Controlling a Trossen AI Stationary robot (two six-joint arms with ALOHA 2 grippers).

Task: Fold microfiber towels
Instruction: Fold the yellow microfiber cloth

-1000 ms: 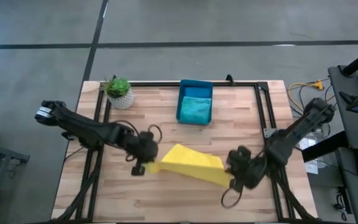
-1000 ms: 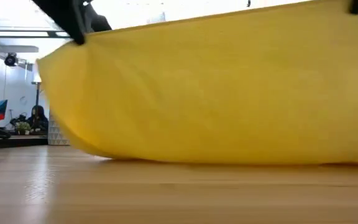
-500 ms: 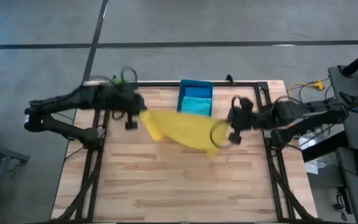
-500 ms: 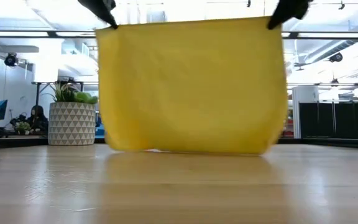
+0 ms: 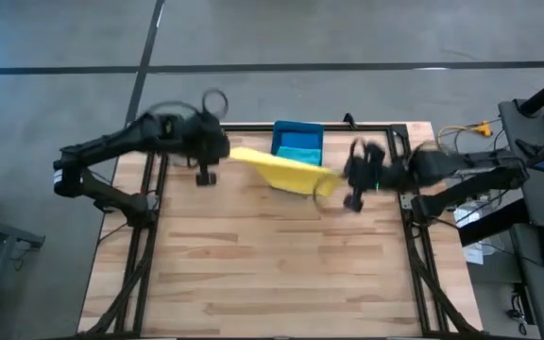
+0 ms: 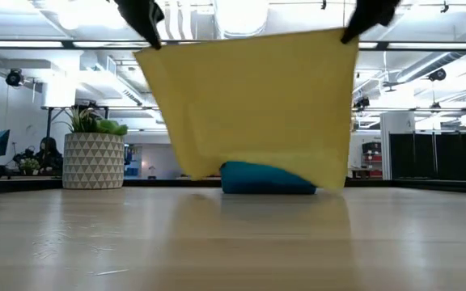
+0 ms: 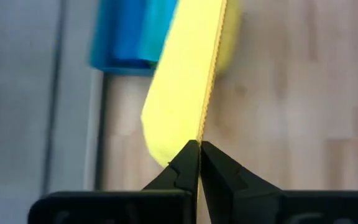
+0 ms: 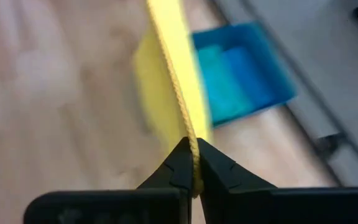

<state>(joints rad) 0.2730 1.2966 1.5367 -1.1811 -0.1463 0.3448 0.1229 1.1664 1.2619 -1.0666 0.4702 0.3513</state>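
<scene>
A yellow microfiber towel (image 6: 253, 109) hangs spread out between my two grippers, in front of the blue bin (image 5: 297, 140) at the table's far edge. In the low view its lower edge (image 6: 257, 179) appears clear of the table top. My left gripper (image 7: 199, 146) is shut on one upper corner and my right gripper (image 8: 191, 146) on the other. In the high view the left gripper (image 5: 223, 151) is left of the bin and the right gripper (image 5: 340, 179) right of it. A teal towel (image 5: 297, 159) lies in the bin. My left gripper pinches the yellow towel's upper left corner (image 7: 200, 132) between its two fingers, on the hemmed top edge. The fingers slant down from the table's left side. The towel hangs below them. My right gripper pinches the upper right corner (image 8: 190, 134) between its two fingers, on the same hemmed edge. The fingers slant down from the table's right side. The top edge (image 6: 249, 39) runs nearly straight between the two grippers, and the cloth hangs flat beneath it.
A potted plant in a patterned white pot (image 6: 93, 158) stands at the far left. Black frame rails (image 5: 399, 161) run along the table's sides and far edge. Bare wood (image 5: 272, 264) stretches across the table's middle and near part.
Both grippers have risen and gone toward the table's far edge, carrying the yellow towel with them. Its lower part, which was on the table a second ago, is lifted clear. The towel now hangs in front of the bin. Both grippers stay shut.
</scene>
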